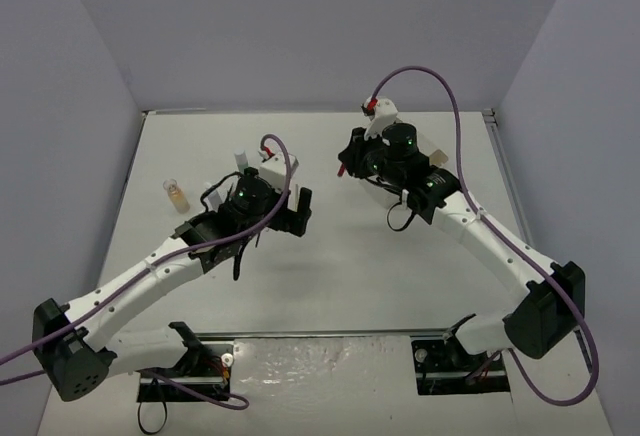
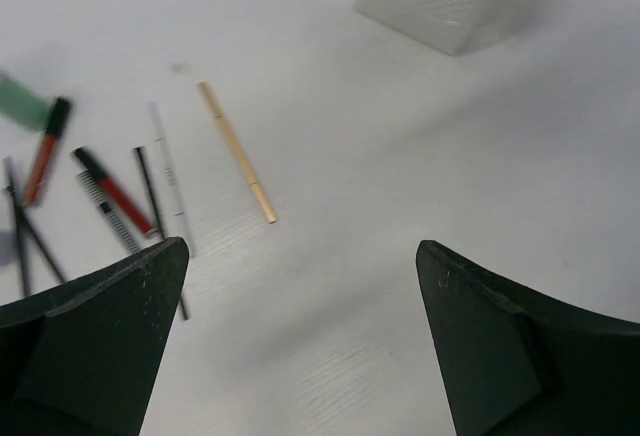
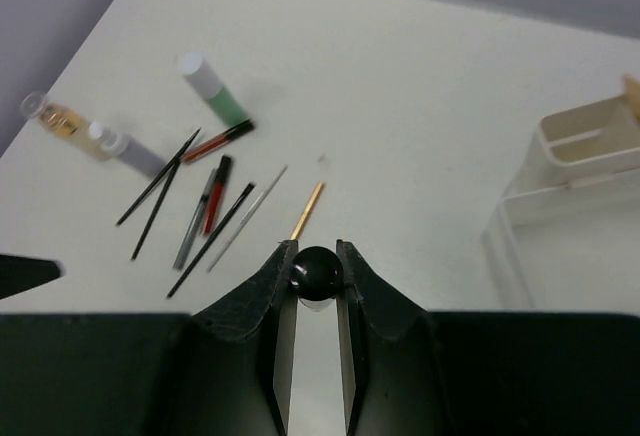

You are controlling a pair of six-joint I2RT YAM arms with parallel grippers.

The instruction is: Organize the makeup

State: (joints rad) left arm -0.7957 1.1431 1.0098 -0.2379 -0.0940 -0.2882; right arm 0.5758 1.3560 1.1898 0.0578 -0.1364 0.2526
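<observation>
The makeup lies scattered on the white table. In the right wrist view I see a green bottle (image 3: 215,94), an amber bottle (image 3: 58,117), a grey bottle (image 3: 132,152), red pencils (image 3: 216,142), thin black pencils (image 3: 156,192) and a tan pencil (image 3: 307,209). My right gripper (image 3: 318,254) is shut on a red tube with a black end (image 3: 318,270), seen end-on, held above the table. My left gripper (image 2: 300,251) stands wide open over bare table, with nothing between its fingers. The tan pencil (image 2: 237,151) and a white pencil (image 2: 170,171) lie just ahead of it.
A white plastic box with compartments (image 3: 578,146) stands to the right of the pile, and its corner (image 2: 440,11) shows in the left wrist view. The amber bottle (image 1: 176,193) stands near the table's left side. Grey walls close in the table.
</observation>
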